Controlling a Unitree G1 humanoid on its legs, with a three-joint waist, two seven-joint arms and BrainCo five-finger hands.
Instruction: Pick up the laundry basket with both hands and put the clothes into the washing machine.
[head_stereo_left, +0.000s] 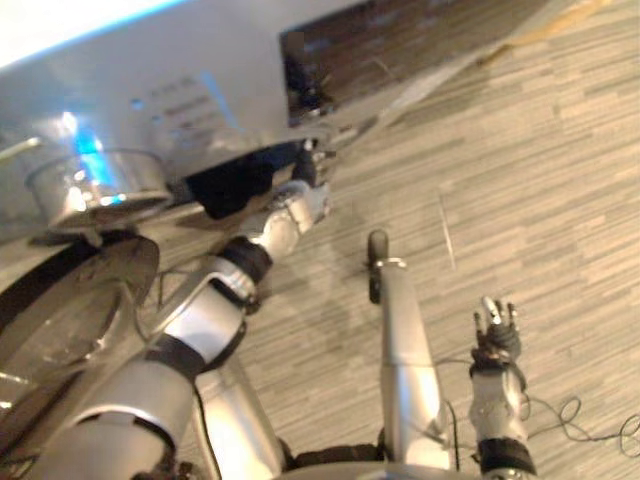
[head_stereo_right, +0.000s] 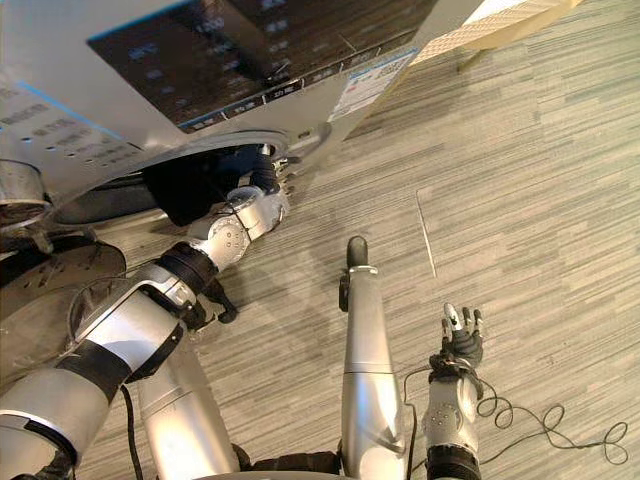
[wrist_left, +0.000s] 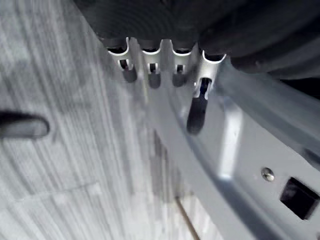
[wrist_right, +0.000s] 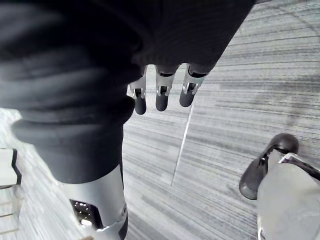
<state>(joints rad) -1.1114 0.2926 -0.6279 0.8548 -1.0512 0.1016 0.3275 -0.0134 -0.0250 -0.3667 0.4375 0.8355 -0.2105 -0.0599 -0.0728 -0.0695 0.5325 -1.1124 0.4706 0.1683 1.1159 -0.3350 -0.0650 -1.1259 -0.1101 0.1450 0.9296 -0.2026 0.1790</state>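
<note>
Just beyond the left hand (head_stereo_right: 272, 185), the large silver-grey front-loading washing machine (head_stereo_right: 60, 130) stood open. A dark mass (head_stereo_right: 185, 188) in its round mouth was probably the clothes, too dim to tell. That nearer hand rested with relaxed fingers at the metal rim (wrist_left: 235, 140). The right hand (head_stereo_right: 462, 340) hung spread and empty, well apart.
</note>
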